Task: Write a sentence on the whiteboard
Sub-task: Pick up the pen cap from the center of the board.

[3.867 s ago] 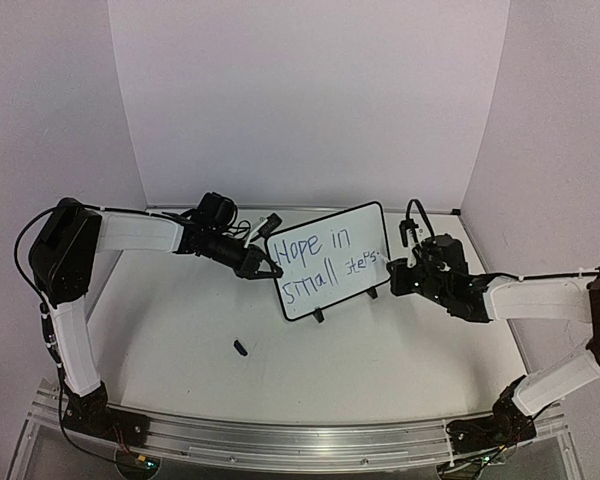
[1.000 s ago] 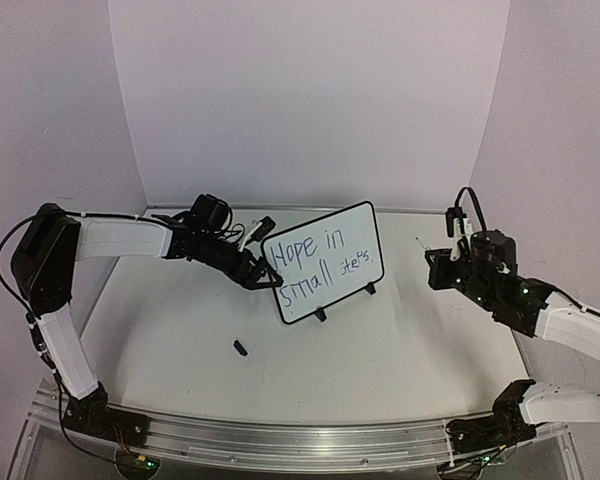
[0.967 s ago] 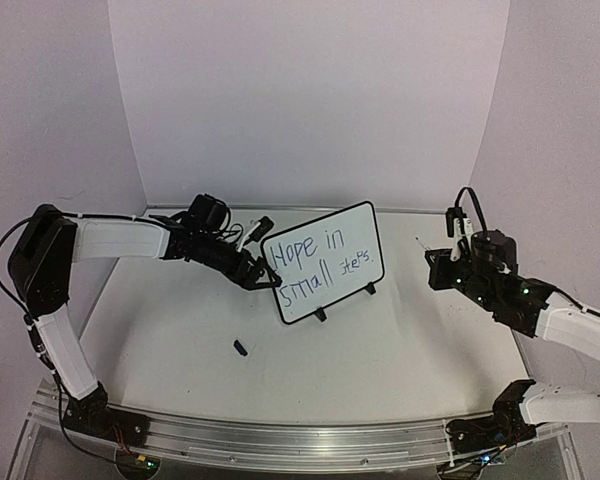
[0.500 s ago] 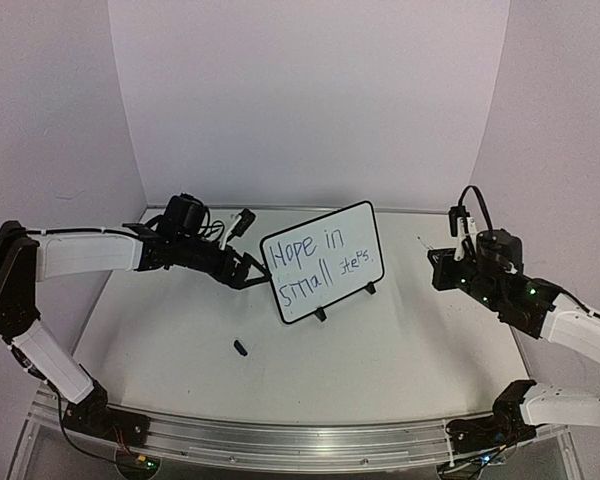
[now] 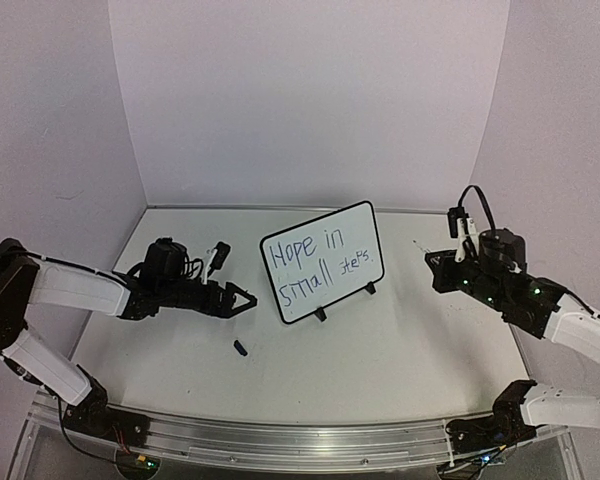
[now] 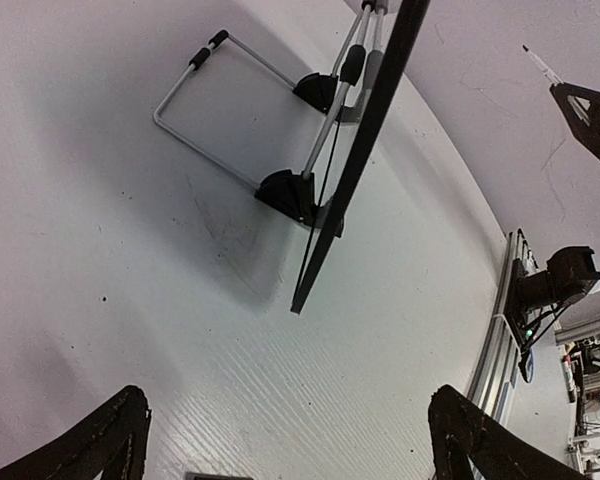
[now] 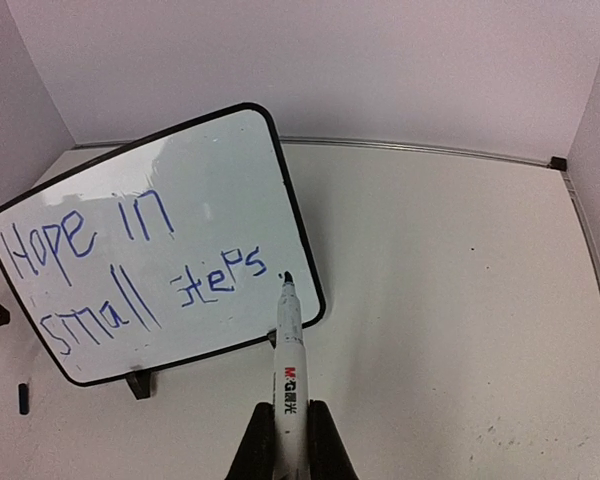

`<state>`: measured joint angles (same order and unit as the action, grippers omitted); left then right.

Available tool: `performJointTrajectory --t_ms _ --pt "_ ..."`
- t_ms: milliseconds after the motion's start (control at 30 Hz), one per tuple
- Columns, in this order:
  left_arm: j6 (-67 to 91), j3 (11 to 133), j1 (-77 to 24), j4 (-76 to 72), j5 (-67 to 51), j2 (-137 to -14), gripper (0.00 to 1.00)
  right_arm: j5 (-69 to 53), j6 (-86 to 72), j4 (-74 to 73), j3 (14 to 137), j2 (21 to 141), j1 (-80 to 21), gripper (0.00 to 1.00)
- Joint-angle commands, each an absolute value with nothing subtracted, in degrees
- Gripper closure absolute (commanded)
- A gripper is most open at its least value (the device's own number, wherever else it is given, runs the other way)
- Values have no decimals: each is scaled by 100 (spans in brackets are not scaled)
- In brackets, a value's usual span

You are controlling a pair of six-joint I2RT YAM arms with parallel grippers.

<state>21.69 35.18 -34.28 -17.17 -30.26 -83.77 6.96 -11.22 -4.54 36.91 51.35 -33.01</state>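
At the middle of the table (image 5: 400,350), the whiteboard (image 5: 322,262) stands tilted on its two feet, with the sentence (image 7: 130,265) "Hope in small steps" in blue on its face. Left gripper (image 5: 246,300) – jaws spread, low over the table, left of the board and clear of it. Right gripper (image 7: 286,440) – pinching an uncapped marker (image 7: 289,340), right of the board, not touching it.
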Motion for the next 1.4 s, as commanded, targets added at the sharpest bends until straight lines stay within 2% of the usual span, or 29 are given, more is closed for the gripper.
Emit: performJointTrajectory --t_ms 0,200,500,800,1067,1367 --pt "2381 3340 -3461 -2344 -3050 -8520 4 -139 -1248 -470 4006 5372 -3280 100" --pt "2119 3312 -3869 -2171 -2868 -8946 5 -733 -1464 -377 4035 5595 -3281 100" --pt "2345 3133 -4199 -2283 -2590 -9225 5 -762 -1620 -356 3901 5362 -3278 100" --pt "2388 2834 -4364 -1559 -2262 -8737 5 -766 -1692 -356 3766 5204 -3278 100" --pt "2598 2584 -4621 -1378 -2474 -8202 5 -762 -1670 -360 3710 5227 -3278 100" --pt "2496 2619 -4797 -1109 -2571 -8134 5 -756 -1670 -369 3639 5212 -3282 100"
